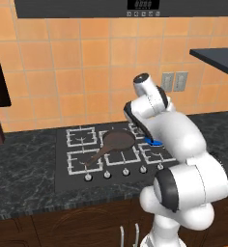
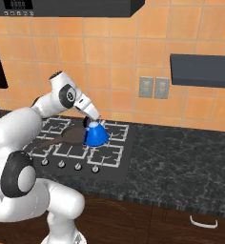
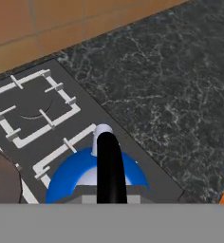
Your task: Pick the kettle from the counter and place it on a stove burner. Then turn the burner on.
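- A dark brown frying pan (image 1: 118, 140) sits near the middle of the black cooktop (image 1: 63, 170), its long handle angled toward the front-left grate; in the right base view the pan (image 2: 72, 135) lies just left of the kettle.
- A row of small round silver knobs (image 2: 61, 164) lines the cooktop's front edge.
- The white arm reaches over the cooktop, and the gripper (image 2: 93, 121) comes down at the top of the bright-blue kettle (image 2: 96, 135).
- The kettle stands upright at the right side of the cooktop, between the back-right stove burner (image 2: 115, 129) and the front-right one; whether it rests on a grate or hangs just above cannot be told.
- From the left base view only a sliver of the kettle (image 1: 155, 142) shows past the arm.
- In the hand view the kettle (image 3: 71, 173) sits directly below the camera, its black arched handle (image 3: 110, 166) running up the centre; the fingertips are hidden, so how far the hand is open, and whether it holds the handle, cannot be told.
- The dark marbled counter (image 2: 181, 157) stretches right of the cooktop, below orange tiles and a pair of wall outlets (image 2: 153, 87).
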You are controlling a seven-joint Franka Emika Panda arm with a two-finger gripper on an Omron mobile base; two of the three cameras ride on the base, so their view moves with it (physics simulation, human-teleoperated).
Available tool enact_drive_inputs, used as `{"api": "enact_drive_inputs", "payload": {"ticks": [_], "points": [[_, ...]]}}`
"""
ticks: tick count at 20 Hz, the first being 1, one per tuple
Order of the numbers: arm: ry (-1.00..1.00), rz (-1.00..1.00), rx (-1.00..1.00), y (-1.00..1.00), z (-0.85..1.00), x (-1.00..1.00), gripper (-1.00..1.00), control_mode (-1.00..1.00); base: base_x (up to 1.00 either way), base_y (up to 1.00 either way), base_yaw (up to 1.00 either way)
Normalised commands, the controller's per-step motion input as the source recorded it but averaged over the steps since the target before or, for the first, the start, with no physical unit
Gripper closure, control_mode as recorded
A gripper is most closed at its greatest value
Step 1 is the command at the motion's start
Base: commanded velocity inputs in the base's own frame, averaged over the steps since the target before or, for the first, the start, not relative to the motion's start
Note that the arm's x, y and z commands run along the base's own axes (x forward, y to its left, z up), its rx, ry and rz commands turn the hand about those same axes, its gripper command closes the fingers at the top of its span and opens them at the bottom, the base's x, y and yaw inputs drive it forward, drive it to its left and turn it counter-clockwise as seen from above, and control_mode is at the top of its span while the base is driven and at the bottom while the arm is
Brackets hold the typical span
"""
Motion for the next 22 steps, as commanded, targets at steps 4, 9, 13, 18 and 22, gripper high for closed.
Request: {"api": "enact_drive_inputs", "payload": {"ticks": [4, 9, 13, 18, 22], "points": [[-0.16, 0.00, 0.12, -0.71, -0.13, -0.08, 1.00, -1.00, 0.00, 0.00, 0.00], [-0.01, 0.00, 0.00, 0.00, -0.32, 0.03, 1.00, -1.00, 0.00, 0.00, 0.00], [-0.02, 0.00, 0.02, 0.00, -0.47, 0.06, 1.00, -1.00, 0.00, 0.00, 0.00], [-0.08, 0.00, 0.00, 0.00, -0.36, 0.08, 1.00, -1.00, 0.00, 0.00, 0.00], [-0.06, 0.00, 0.00, 0.00, -0.12, 0.06, 1.00, -1.00, 0.00, 0.00, 0.00]]}}
